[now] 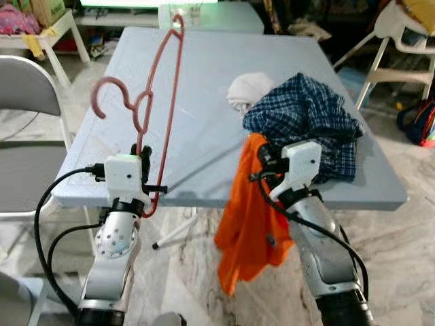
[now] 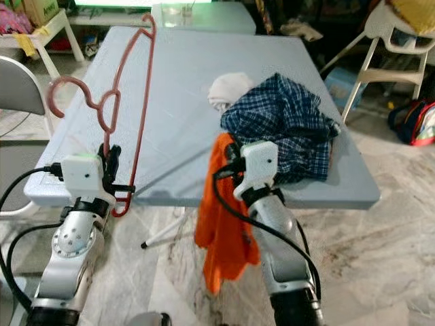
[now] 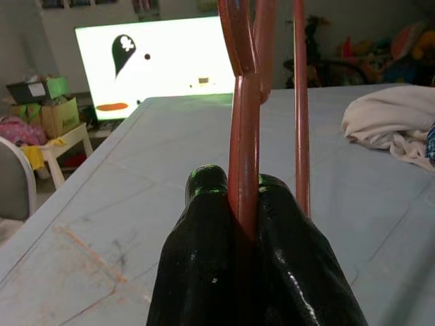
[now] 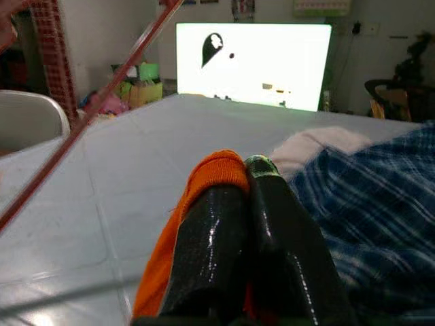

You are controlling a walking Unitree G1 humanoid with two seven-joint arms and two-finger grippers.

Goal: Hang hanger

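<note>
Left gripper (image 1: 144, 163) clamped; right gripper (image 1: 262, 159) pinched closed.

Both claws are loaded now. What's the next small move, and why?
Probably raise the right claw leftward, bringing the orange garment toward the red hanger. The left claw holds that hanger upright, while the garment hangs off the table edge, apart from it.

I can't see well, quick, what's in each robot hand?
Left gripper: closed on the red hanger.
Right gripper: closed on the orange cloth.
</note>
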